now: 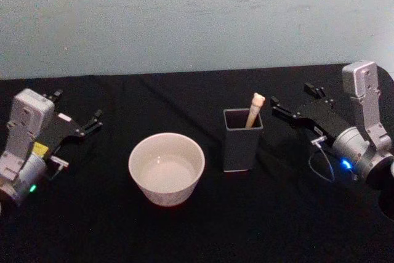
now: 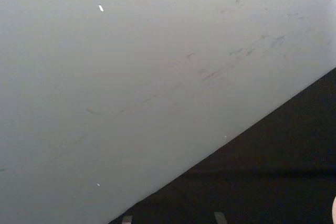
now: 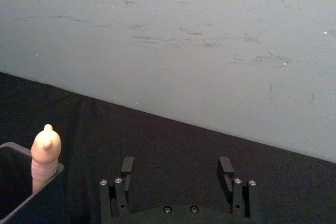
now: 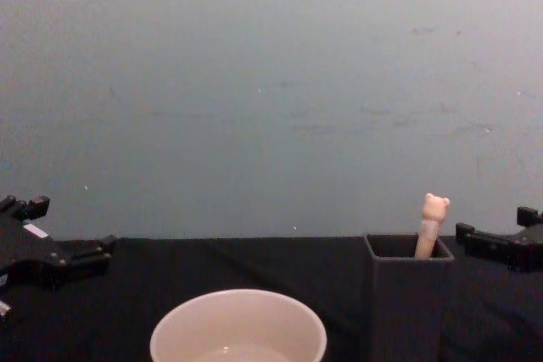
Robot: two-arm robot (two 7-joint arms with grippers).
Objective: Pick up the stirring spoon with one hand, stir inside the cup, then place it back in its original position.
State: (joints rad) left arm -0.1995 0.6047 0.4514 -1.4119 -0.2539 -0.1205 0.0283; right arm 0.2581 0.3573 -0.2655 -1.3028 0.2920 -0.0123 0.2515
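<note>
The stirring spoon (image 1: 255,109) stands in the dark grey square holder (image 1: 242,143), and its beige bear-head top (image 4: 433,208) sticks out above the rim. Left of the holder sits the cream-white cup (image 1: 166,167), seen low in the chest view as the cup (image 4: 237,328). My right gripper (image 1: 291,98) hovers open just right of the holder, level with the spoon's top. In the right wrist view the right gripper (image 3: 176,167) is open, with the spoon (image 3: 45,150) off to one side. My left gripper (image 1: 79,105) rests open at the far left, away from the cup.
A black cloth (image 1: 203,226) covers the table, and a pale wall (image 1: 197,16) rises close behind it. A dark round object (image 1: 388,192) shows at the right edge beside my right arm.
</note>
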